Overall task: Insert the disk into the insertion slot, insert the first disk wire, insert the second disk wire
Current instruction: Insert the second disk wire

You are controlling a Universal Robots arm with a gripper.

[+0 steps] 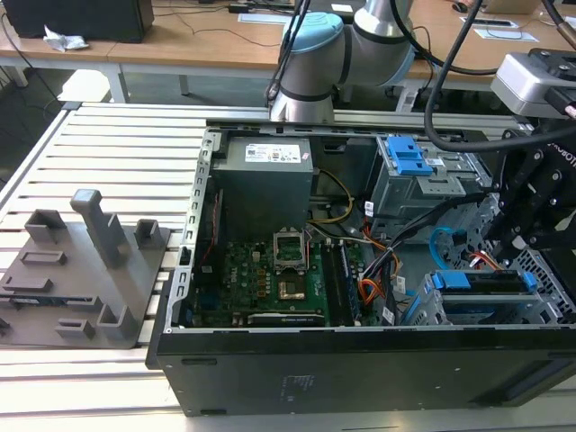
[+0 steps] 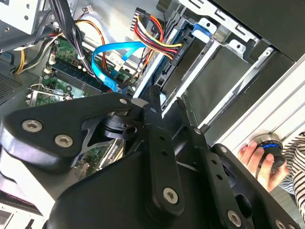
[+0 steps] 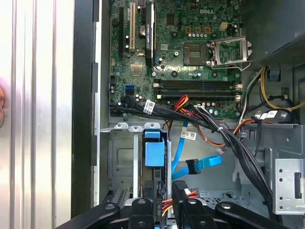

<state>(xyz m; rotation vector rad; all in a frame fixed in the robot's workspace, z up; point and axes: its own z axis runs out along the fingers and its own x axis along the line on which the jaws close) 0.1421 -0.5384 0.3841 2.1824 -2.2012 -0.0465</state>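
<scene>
The disk (image 1: pixel 481 281), grey in its blue carrier, sits inside the insertion slot (image 1: pixel 468 310), the silver cage at the case's front on the exterior view's right. In the first wrist view the disk (image 3: pixel 153 152) shows edge-on in the cage (image 3: pixel 119 157). A red, yellow and black wire bundle (image 2: pixel 152 36) runs to the disk's (image 2: pixel 202 28) end. A blue flat wire (image 3: pixel 200 164) hangs loose beside the cage, its plug free. My gripper (image 1: pixel 531 243) hovers just above the cage, its tip (image 2: pixel 140 101) close to the blue wire's (image 2: pixel 109 62) plug.
The open case holds a motherboard (image 1: pixel 270 270), a power supply (image 1: pixel 265 180) and a grey upper bay with a blue latch (image 1: pixel 409 162). Black cable bundles (image 3: pixel 238 148) cross beside the cage. A grey fixture (image 1: pixel 85 270) lies on the slatted table. A hand (image 2: pixel 259 160) rests outside the case.
</scene>
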